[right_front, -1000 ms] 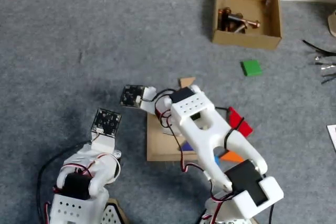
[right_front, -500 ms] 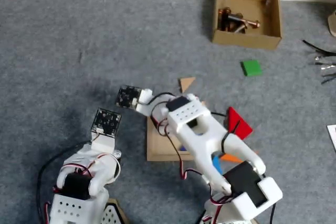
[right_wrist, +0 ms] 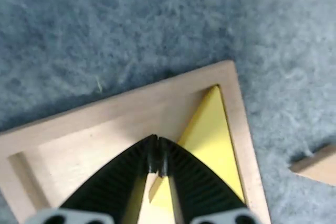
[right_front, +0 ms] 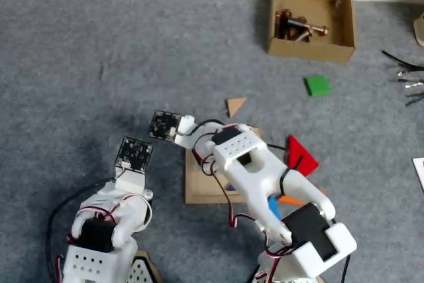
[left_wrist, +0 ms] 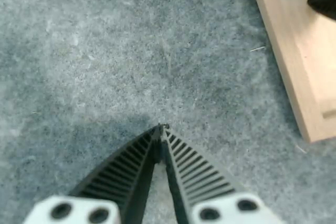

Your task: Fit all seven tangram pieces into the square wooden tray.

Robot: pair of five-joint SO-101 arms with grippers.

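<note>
The square wooden tray (right_front: 197, 191) lies at the table's middle, mostly under my right arm (right_front: 242, 147). My right gripper (right_wrist: 156, 156) is shut, its tips just over the tray floor at the edge of a yellow triangle (right_wrist: 212, 140) that fills one corner of the tray (right_wrist: 131, 103). A tan triangle (right_front: 235, 105) lies beyond the tray, and a red triangle (right_front: 301, 154) to its right. Orange (right_front: 291, 198) and blue (right_front: 271, 207) pieces peek out under the arm. A green square (right_front: 317, 85) sits farther back. My left gripper (left_wrist: 160, 129) is shut over bare carpet beside the tray's edge (left_wrist: 294, 51).
A cardboard box (right_front: 311, 18) holding metal parts stands at the back right. Cables (right_front: 404, 74) lie at the right edge. Grey carpet spreads open on the left half and behind the tray.
My right arm has drawn back a little toward its base, uncovering the tan triangle. The left arm has kept still.
</note>
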